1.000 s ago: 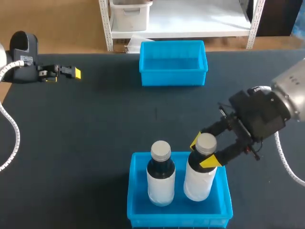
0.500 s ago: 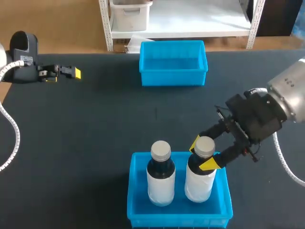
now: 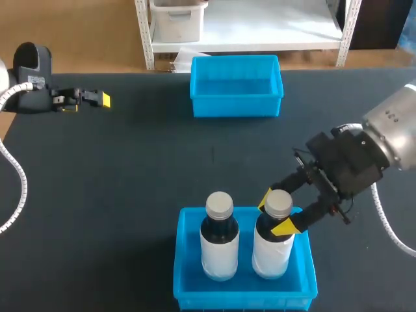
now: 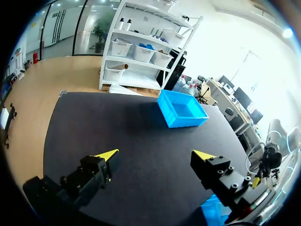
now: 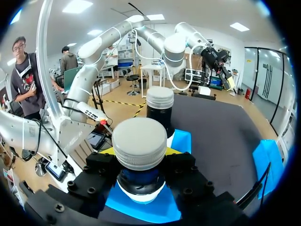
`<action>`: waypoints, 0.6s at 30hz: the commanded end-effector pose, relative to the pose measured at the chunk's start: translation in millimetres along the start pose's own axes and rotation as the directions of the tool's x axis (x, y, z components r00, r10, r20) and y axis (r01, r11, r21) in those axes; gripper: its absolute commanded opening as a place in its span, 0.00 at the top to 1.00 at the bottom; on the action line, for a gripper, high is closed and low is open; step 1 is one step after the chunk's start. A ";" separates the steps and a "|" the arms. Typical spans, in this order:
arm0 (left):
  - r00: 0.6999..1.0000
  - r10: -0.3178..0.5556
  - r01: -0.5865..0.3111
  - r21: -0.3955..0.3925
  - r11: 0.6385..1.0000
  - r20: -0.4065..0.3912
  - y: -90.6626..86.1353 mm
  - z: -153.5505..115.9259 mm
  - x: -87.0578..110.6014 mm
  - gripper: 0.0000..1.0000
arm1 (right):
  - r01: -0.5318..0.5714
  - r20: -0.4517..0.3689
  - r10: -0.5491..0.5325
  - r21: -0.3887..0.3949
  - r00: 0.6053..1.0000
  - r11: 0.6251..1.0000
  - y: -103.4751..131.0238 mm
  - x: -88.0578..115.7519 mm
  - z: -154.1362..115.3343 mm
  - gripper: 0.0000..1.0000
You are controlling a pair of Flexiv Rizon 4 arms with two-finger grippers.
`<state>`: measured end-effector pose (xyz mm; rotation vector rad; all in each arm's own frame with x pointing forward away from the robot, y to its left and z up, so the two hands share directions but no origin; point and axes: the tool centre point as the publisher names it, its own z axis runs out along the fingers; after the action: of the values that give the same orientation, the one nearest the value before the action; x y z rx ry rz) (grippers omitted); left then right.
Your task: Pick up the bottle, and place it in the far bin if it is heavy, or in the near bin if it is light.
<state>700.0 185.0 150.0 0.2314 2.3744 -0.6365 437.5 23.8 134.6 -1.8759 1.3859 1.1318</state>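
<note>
Left bottle and right bottle stand together in the near bin, far bin behind.

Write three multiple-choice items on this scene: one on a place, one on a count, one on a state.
1. Where does the bottle in the right gripper stand?
A. In the far bin
B. In the near bin
C. On the bare table

2. How many bottles are in view?
A. Three
B. One
C. Two

3. In what state is the left gripper?
A. Open, with nothing between its fingers
B. Shut on a bottle
C. Shut on a bin's rim

Answers:
1. B: the head view shows the bottle upright inside the blue bin nearest the robot.
2. C: a second bottle stands beside the gripped one in the same bin, and there is no other.
3. A: the left wrist view shows its yellow tips far apart over the dark table.
</note>
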 end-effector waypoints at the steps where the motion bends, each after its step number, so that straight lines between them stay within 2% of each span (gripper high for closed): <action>1: 1.000 0.000 0.000 0.000 1.000 0.000 0.0 0.0 0.0 0.00 | 0.001 0.006 -0.001 0.000 1.000 1.000 -0.3 1.3 0.8 1.00; 6: 1.000 0.000 0.000 0.000 1.000 0.000 0.0 0.0 0.0 0.00 | 0.003 0.013 -0.003 -0.007 1.000 1.000 0.6 2.2 1.8 1.00; 9: 1.000 0.000 0.000 0.000 1.000 0.000 0.0 0.0 0.0 0.00 | 0.004 0.013 -0.004 -0.009 1.000 1.000 0.9 3.3 2.7 0.96; 11: 1.000 0.000 0.000 0.000 1.000 0.000 0.0 0.0 0.0 0.00 | 0.001 0.011 -0.001 -0.010 1.000 1.000 0.8 3.8 2.7 0.82; 12: 1.000 0.000 0.000 0.000 1.000 0.000 0.0 0.0 0.0 0.00 | -0.002 0.010 0.002 -0.010 1.000 1.000 0.8 4.0 2.6 0.62; 13: 1.000 0.000 0.000 0.000 1.000 0.000 0.0 0.0 0.0 0.00 | -0.004 0.009 0.004 -0.011 1.000 1.000 0.6 4.1 2.3 0.38; 14: 1.000 0.000 0.000 0.000 1.000 0.000 0.0 0.0 0.0 0.00 | -0.006 0.008 0.006 -0.011 1.000 1.000 0.3 4.2 1.8 0.00; 18: 1.000 0.000 0.000 0.000 1.000 0.000 0.0 0.0 0.0 0.00 | -0.013 0.006 0.013 -0.007 1.000 1.000 -1.0 4.8 -0.8 0.00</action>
<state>700.0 185.0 150.0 0.2314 2.3744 -0.6365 438.3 21.9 130.5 -1.8693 1.3943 1.1474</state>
